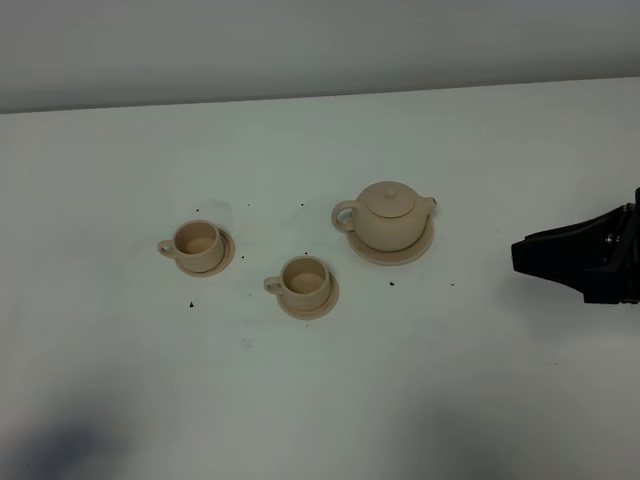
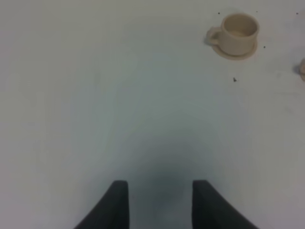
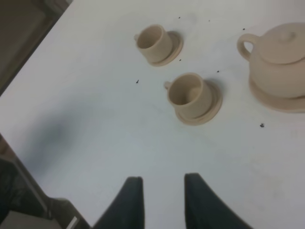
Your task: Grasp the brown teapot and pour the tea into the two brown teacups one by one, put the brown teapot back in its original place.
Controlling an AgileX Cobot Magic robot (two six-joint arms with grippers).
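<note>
Dark specks point(image 1: 190, 304) around teapot point(image 1: 388, 215) and teacups point(image 1: 304, 281)

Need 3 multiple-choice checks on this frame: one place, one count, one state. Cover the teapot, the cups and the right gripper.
1. Where does the brown teapot sit?
A) on the wide saucer
B) in a gripper
C) on its side next to a cup

2. How many teacups are out?
A) one
B) two
C) three

3. The right gripper is:
A) shut on the teapot handle
B) shut on a cup
C) open and empty

Answers:
1 A, its base rests on that saucer.
2 B, one stands at left and one nearer the middle.
3 C, its jaws stand apart with nothing between them.
</note>
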